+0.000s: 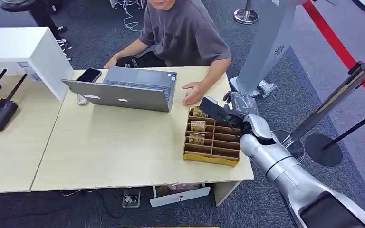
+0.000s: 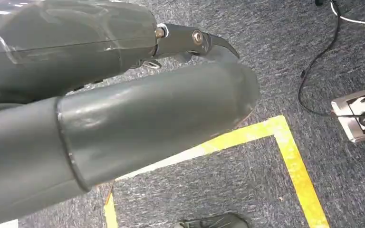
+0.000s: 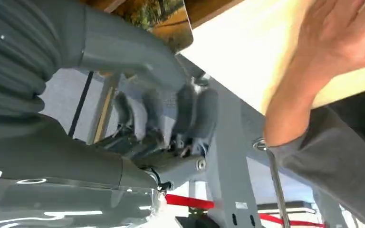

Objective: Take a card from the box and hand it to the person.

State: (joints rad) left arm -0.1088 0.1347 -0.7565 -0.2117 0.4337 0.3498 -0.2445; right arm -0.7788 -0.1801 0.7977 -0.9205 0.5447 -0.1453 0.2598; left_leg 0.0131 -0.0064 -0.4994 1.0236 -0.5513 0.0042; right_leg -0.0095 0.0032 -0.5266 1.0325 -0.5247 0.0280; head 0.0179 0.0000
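Right hand (image 1: pixel 240 105) hovers at the box's (image 1: pixel 212 137) far end near the person's hand (image 1: pixel 193 92), fingers curled, grasp unclear — cards (image 1: pixel 197 126) sit slotted in the box on the tabletop (image 1: pixel 109 142); a blind grab risks snagging dividers or bumping the person.

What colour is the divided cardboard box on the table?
The divided cardboard box is brown with a yellow front edge, clearest in head view.

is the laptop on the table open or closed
Open. The laptop has its lid raised toward the camera and its keyboard facing the person.
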